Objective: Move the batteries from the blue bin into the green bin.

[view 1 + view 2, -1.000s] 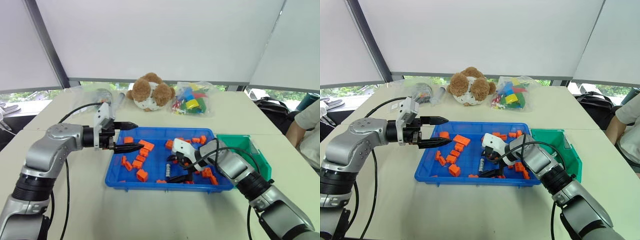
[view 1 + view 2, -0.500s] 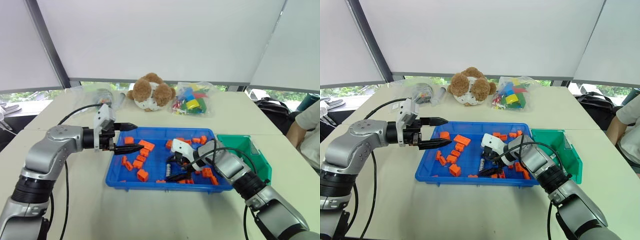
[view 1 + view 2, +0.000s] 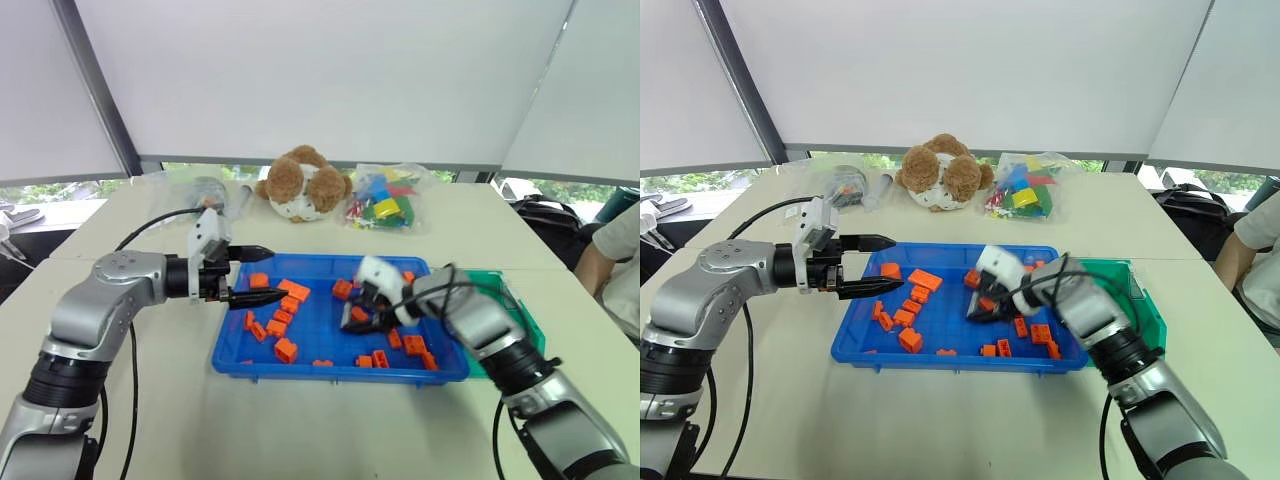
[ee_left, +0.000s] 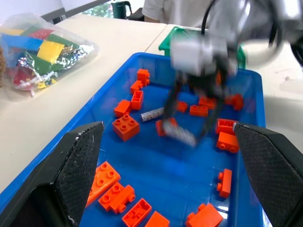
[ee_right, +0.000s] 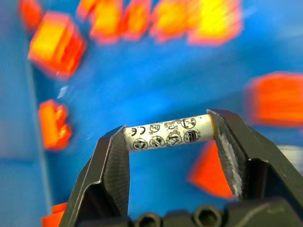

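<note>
The right hand (image 5: 168, 135) is clamping a battery (image 5: 166, 133) end to end above the blue bin (image 3: 300, 355); the left hand (image 3: 262, 275) is hovering over the bin's far-left corner, fingers apart.

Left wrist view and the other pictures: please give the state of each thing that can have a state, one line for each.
right gripper: shut on a battery, lifted above the blue bin's floor
held battery: clamped end to end between the fingers
second battery: lying loose in the blue bin
left gripper: open, holding nothing, over the blue bin's edge
blue bin: holds scattered orange bricks
green bin: upright beside the blue bin
</note>
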Motion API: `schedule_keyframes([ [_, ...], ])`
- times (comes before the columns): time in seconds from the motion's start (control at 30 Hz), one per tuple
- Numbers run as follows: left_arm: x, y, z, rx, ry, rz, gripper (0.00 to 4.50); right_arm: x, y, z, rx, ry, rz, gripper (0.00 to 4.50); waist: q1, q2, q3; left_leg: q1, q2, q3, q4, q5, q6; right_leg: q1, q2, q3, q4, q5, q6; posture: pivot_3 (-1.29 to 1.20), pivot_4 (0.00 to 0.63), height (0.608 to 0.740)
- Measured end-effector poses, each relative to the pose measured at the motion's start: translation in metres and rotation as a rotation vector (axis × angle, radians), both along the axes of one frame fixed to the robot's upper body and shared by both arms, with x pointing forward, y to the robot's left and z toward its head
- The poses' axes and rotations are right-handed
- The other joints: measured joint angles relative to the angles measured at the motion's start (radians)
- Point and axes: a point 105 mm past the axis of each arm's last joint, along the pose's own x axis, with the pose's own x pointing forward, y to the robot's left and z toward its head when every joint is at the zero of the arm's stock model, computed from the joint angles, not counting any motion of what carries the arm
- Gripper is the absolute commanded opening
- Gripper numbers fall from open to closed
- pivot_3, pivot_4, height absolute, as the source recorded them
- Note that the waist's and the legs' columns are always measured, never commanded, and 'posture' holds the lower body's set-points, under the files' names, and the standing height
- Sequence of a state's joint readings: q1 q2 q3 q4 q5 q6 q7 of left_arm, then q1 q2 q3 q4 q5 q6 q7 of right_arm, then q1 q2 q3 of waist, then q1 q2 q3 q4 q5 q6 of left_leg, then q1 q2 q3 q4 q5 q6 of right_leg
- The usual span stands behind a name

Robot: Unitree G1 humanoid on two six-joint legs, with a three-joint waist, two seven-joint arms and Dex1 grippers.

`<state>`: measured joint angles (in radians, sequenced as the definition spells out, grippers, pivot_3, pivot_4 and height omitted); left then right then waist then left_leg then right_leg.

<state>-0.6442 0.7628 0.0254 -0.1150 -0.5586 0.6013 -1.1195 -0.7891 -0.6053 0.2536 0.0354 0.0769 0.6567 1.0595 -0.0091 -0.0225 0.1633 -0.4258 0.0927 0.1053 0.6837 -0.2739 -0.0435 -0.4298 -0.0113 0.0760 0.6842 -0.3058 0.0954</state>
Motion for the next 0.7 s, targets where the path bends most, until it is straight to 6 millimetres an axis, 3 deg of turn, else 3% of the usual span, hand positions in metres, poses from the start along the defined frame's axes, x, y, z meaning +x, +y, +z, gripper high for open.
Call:
schedule_keyframes([
  [0.1, -0.001, -0.002, -0.001, -0.003, 0.0, -0.006, 4.5, -0.001, -0.064, 0.05, 0.033, -0.13, -0.204, 2.18, 0.014, 0.0, 0.0, 0.0, 0.0, 0.0, 0.0, -0.001, 0.002, 0.001, 0.0, 0.0, -0.002, 0.0, 0.0, 0.0, 0.15, 0.733],
  [0.2, -0.001, -0.002, -0.001, -0.006, 0.002, -0.006, 4.5, -0.013, -0.128, 0.057, -0.012, -0.145, -0.408, 2.18, 0.019, -0.001, 0.0, 0.001, -0.001, 0.0, 0.0, -0.003, 0.005, 0.002, 0.0, 0.0, -0.003, 0.0, 0.0, 0.0, 0.15, 0.733],
  [0.4, -0.001, -0.006, -0.002, -0.019, 0.006, -0.024, 4.5, -0.031, -0.159, 0.004, -0.068, 0.015, -0.485, 2.18, -0.008, 0.0, 0.0, 0.002, -0.001, 0.0, -0.001, -0.003, 0.005, 0.001, 0.001, 0.001, -0.002, 0.0, 0.0, 0.0, 0.15, 0.733],
  [0.47, 0.0, -0.007, -0.003, -0.022, 0.014, -0.031, 4.5, -0.031, -0.165, -0.006, -0.069, 0.029, -0.501, 2.18, -0.01, 0.0, 0.0, 0.002, -0.001, 0.0, 0.0, -0.003, 0.005, 0.001, 0.001, 0.001, -0.001, 0.0, 0.0, 0.0, 0.15, 0.733],
  [0.6, 0.001, -0.01, -0.001, -0.027, 0.012, -0.044, 4.5, -0.027, -0.176, -0.011, -0.062, 0.027, -0.542, 4.23, -0.005, 0.0, 0.0, 0.002, -0.001, 0.0, 0.0, -0.002, 0.004, 0.001, 0.0, 0.001, -0.002, 0.0, 0.0, 0.0, 0.15, 0.733],
  [0.63, 0.001, -0.01, -0.001, -0.027, 0.013, -0.045, 4.5, -0.027, -0.176, -0.012, -0.059, 0.03, -0.544, 4.45, -0.005, 0.0, 0.0, 0.002, -0.001, 0.0, 0.0, -0.002, 0.004, 0.001, 0.0, 0.001, -0.002, 0.0, 0.0, 0.0, 0.15, 0.733],
  [0.7, 0.001, -0.01, -0.001, -0.027, 0.013, -0.047, 4.5, -0.028, -0.175, -0.012, -0.053, 0.033, -0.541, 4.45, -0.004, 0.0, 0.0, 0.002, -0.001, 0.0, 0.0, -0.002, 0.004, 0.001, 0.0, 0.001, -0.002, 0.0, 0.0, 0.0, 0.15, 0.733],
])
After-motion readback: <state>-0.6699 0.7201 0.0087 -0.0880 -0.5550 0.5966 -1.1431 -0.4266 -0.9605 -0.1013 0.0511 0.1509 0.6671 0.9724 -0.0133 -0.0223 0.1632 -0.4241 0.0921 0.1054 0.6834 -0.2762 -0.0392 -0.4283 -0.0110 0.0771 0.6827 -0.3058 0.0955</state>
